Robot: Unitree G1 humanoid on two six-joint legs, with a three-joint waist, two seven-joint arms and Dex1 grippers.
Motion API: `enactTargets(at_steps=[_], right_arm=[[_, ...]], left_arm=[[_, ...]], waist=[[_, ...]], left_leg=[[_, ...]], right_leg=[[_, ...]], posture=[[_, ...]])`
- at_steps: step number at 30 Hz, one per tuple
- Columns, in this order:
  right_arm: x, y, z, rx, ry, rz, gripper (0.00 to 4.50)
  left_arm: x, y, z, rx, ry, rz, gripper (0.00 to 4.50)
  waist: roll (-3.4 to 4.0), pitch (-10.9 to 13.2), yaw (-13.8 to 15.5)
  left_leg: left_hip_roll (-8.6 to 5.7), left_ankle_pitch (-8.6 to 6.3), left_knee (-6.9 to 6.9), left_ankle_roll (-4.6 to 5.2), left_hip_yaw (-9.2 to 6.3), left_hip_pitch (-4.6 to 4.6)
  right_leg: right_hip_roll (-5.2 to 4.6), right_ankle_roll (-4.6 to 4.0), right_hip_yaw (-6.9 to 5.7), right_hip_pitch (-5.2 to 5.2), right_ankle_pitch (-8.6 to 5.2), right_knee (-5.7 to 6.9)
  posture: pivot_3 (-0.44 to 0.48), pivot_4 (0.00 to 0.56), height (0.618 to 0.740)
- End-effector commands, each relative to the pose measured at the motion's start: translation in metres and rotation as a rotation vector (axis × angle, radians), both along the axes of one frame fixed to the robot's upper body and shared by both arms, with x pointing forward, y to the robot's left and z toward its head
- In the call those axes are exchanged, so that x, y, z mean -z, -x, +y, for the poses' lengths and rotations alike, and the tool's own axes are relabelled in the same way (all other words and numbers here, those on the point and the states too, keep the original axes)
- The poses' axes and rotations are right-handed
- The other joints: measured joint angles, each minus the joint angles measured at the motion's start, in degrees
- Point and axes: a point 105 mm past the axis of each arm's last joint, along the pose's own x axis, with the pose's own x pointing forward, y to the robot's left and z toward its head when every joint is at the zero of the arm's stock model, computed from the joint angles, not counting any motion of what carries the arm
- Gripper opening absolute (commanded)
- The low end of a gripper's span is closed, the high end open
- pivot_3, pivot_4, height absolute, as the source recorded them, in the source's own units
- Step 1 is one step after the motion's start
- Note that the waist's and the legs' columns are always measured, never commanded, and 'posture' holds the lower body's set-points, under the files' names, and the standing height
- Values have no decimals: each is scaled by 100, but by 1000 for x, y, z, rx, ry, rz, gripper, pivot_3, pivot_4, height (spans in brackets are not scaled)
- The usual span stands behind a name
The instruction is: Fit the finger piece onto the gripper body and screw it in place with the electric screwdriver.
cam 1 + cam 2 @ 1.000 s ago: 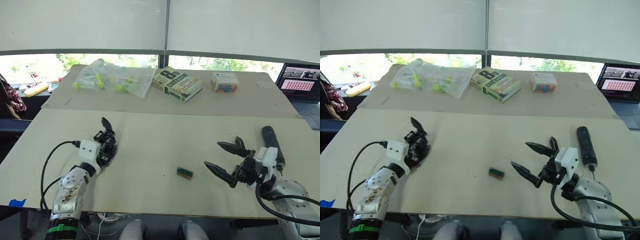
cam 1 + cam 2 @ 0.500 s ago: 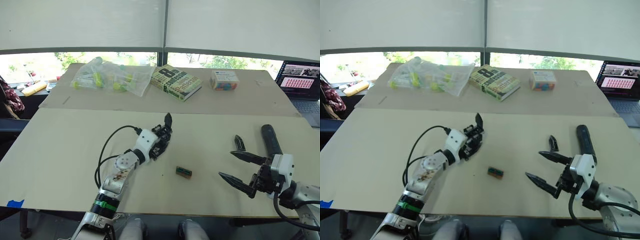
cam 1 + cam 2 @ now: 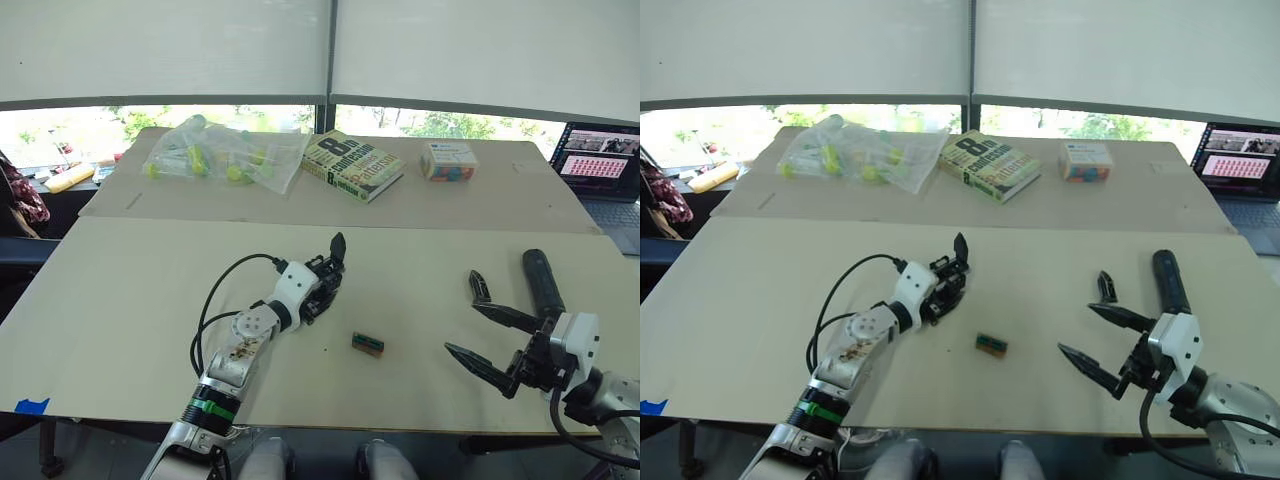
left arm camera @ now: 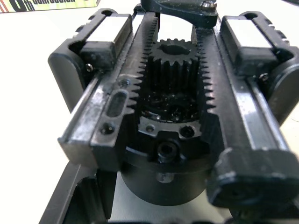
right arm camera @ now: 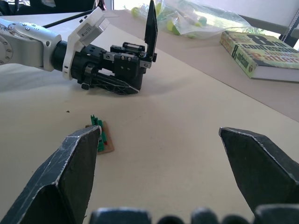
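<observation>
The gripper body [image 3: 325, 276], a black block of racks and a gear [image 4: 174, 60] with one pointed finger sticking up, lies on the table's middle, and my left gripper [image 3: 306, 294] is shut on its round base. The finger piece [image 3: 480, 288], a small black wedge, rests on the table to the right. Just right of it lies the electric screwdriver [image 3: 541, 281], a thick black cylinder. My right gripper [image 3: 461, 328] is open and empty, hovering near the front edge with its upper fingertip a little short of the finger piece.
A small green-and-brown block [image 3: 368, 344] lies between the two grippers. On the far table sit a clear bag of yellow-green items [image 3: 225, 155], a book [image 3: 353, 165] and a small box [image 3: 449, 161]. A laptop [image 3: 600, 165] stands far right. A black cable [image 3: 215, 300] loops from the left wrist.
Over the last second my left arm carried the gripper body from the table's left to its middle. My right gripper drew back to the right, uncovering the finger piece. Little has moved since half a second ago.
</observation>
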Motion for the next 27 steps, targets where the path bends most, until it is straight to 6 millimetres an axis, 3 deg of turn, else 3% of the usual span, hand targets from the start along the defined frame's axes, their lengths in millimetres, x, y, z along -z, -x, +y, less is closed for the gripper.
enactTargets(at_steps=[1, 4, 13, 17, 27], right_arm=[[-12, 0, 4, -6, 7, -69, 4500], [-12, 0, 5, -3, 4, -71, 4500], [-10, 6, 1, 26, 4, -66, 4500], [-8, 6, 5, 23, -2, -64, 4500], [-10, 5, 7, 16, -4, -68, 4500]], left_arm=[[-9, 3, -7, 38, 26, -14, 3418], [-10, 5, -1, 48, 42, 4, 4487], [-9, 21, 51, 122, -25, 3, 4487], [-13, 19, 55, 244, -23, -3, 4487], [-16, -10, 56, 455, -73, 32, 4487]], waist=[[0, 0, 6], [1, 0, 2], [4, -2, -46], [5, -3, -5], [4, -3, -41]], left_leg=[[0, 0, 0, 0, 0, 0], [0, 0, 1, 0, 0, 1], [8, 2, 0, -3, 0, 15], [5, 4, 4, -5, 0, 16], [-2, 4, 20, -4, 3, 9]], right_leg=[[0, 0, 0, 0, 0, 0], [0, 0, 0, 0, 0, 1], [9, -4, 8, 0, 2, 15], [5, -6, 8, 6, 3, 11], [11, -2, 3, 6, 4, 12]], posture=[[0, 150, 740], [0, 150, 740], [0, 150, 740], [0, 150, 740], [0, 150, 740]])
